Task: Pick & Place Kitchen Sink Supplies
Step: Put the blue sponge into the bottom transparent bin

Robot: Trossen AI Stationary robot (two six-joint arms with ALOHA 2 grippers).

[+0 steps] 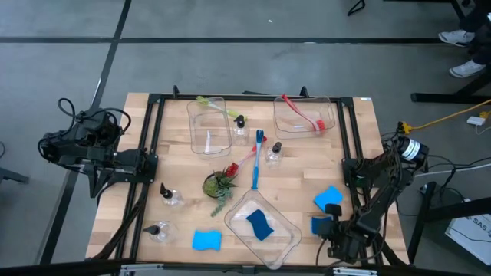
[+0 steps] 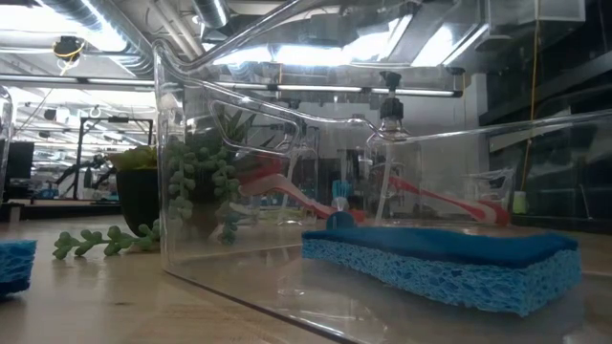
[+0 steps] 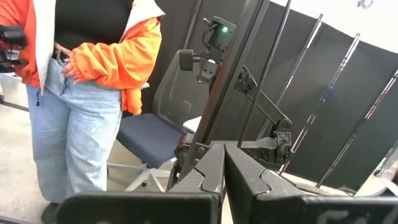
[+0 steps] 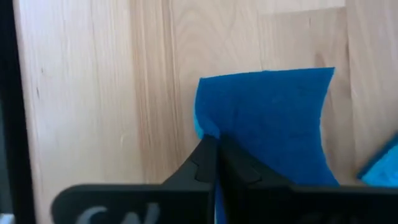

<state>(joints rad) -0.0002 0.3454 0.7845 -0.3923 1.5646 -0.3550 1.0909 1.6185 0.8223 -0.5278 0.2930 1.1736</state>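
Right gripper [image 4: 214,155] low over table's near right corner, fingers pinched on blue sponge [image 4: 273,124]. Left gripper [image 3: 222,168] parked off the left edge, fingers together.

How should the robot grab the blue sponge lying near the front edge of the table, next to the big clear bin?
Probably from straight above, pinching across its shorter sides: the blue sponge lies flat on the table, with bare wood around it, beside the clear bin, leaving room for the fingers.

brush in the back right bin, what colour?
Red: the brush lies in the back right bin, clearest in the high view.
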